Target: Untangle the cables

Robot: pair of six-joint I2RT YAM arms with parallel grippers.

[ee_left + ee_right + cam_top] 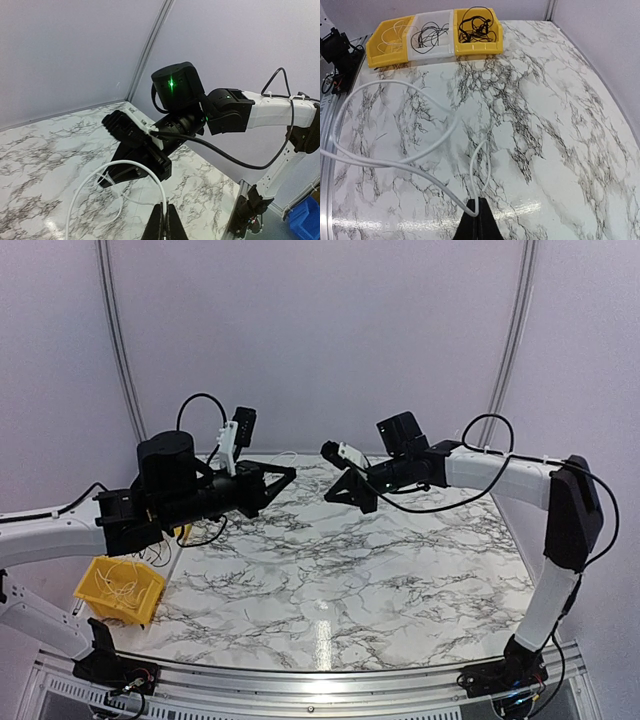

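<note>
A white cable (435, 180) hangs in loose loops above the marble table (330, 570), stretched between my two grippers. My left gripper (165, 212) is shut on one part of it, and the cable (127, 162) arches up and away to the left from the jaws. My right gripper (479, 207) is shut on another part, with a thin strand looping just above the jaws. In the top view the left gripper (288, 473) and right gripper (331, 494) face each other closely over the far middle of the table. Black cables lie in bins.
Three bins stand in a row at the table's left edge: a yellow bin (390, 35) with pale cables, a white bin (432, 36) with black strands, and a yellow bin (476, 30) with a black clump. The near yellow bin (120, 585) shows in the top view.
</note>
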